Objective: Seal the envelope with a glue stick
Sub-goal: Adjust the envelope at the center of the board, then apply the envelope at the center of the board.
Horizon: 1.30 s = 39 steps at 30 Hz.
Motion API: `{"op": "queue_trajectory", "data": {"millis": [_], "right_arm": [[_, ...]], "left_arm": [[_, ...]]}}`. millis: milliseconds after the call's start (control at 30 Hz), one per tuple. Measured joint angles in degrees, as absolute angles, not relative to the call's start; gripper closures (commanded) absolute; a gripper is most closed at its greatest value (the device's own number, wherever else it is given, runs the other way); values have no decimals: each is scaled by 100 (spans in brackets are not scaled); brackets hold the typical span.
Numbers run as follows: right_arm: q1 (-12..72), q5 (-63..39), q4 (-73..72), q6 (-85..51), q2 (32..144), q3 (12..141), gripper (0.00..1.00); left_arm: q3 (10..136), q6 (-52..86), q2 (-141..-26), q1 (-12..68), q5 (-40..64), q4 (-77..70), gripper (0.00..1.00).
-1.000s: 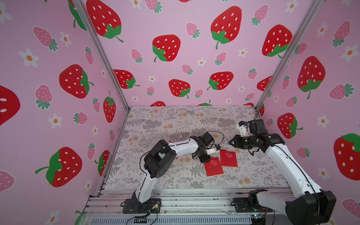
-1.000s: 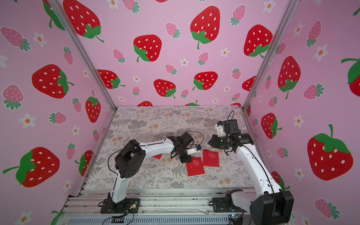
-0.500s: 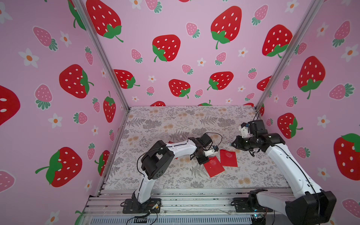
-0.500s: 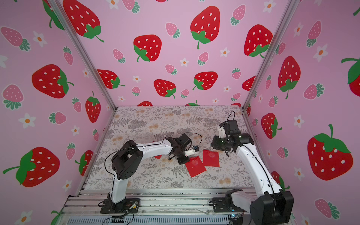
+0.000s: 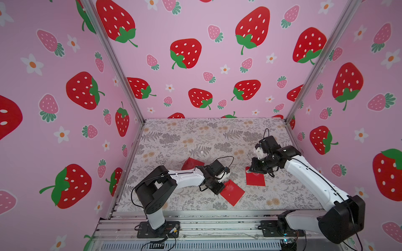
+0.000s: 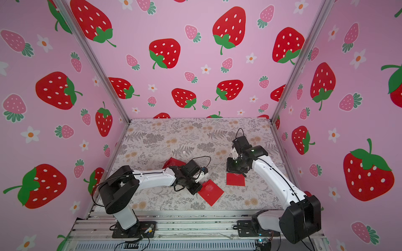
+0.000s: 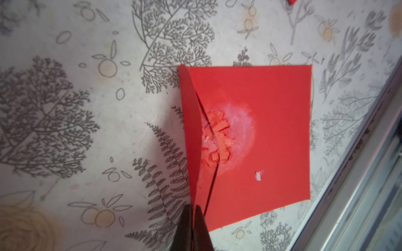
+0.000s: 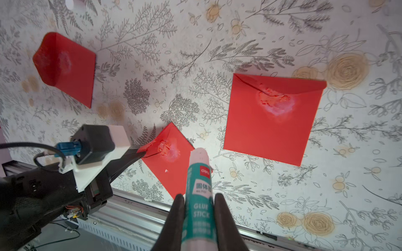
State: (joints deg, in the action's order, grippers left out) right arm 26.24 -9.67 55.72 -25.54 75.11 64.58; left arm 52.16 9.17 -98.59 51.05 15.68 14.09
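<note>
Three red envelopes lie on the floral mat. My left gripper (image 7: 192, 209) is shut on the raised flap (image 7: 190, 130) of the front envelope (image 5: 232, 192), whose face carries a whitish glue patch (image 7: 237, 130) with torn paper. In both top views this gripper (image 6: 196, 189) sits at the envelope's left corner. My right gripper (image 8: 199, 197) is shut on the glue stick (image 8: 199, 173), white with a teal label and its bare tip pointing out. It hovers at the far edge of the right-hand envelope (image 5: 255, 180), as the right gripper (image 5: 254, 168) shows in a top view.
A third envelope (image 5: 191, 163) with its flap open lies behind the left arm. A small white round piece (image 5: 201, 152) rests on the mat farther back. The metal rail (image 8: 139, 217) runs along the mat's front edge. Pink strawberry walls close in three sides.
The left gripper has closed on the front envelope's flap, and that envelope has turned slightly. The right gripper with the glue stick has shifted a little over the right-hand envelope.
</note>
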Motion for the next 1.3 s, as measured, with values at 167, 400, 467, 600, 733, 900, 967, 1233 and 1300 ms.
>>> {"op": "queue_trajectory", "data": {"millis": [167, 400, 467, 600, 733, 900, 967, 1233, 1300], "right_arm": [[3183, -897, 5603, -2711, 7789, 6469, 100], [3760, -827, 5599, -3085, 8250, 6473, 100], [3868, -829, 5603, -3227, 8409, 6488, 100], [4073, -781, 5605, -3450, 8755, 6563, 100], [4311, -679, 5607, -3583, 9028, 6665, 100], [4523, -585, 5559, -3653, 9247, 6720, 100], [4589, -495, 5590, -3682, 9345, 6761, 100], [4856, 137, 5835, -3743, 9629, 6963, 100], [4893, 215, 5867, -3754, 9712, 6976, 100]], "left_arm": [[4622, 1865, -9474, 5181, 1568, 878, 99], [4252, 2812, -9295, 5258, 1627, 336, 99], [4252, 2945, -9290, 5288, 1653, 270, 99], [4252, 3148, -9275, 5306, 1669, 244, 99], [4252, 3310, -9271, 5306, 1706, 233, 99], [4252, 3398, -9271, 5306, 1745, 183, 99], [4252, 3420, -9273, 5306, 1765, 167, 99], [4252, 3437, -9297, 5306, 1767, 145, 99], [4252, 3439, -9332, 5306, 1789, 145, 99]]}}
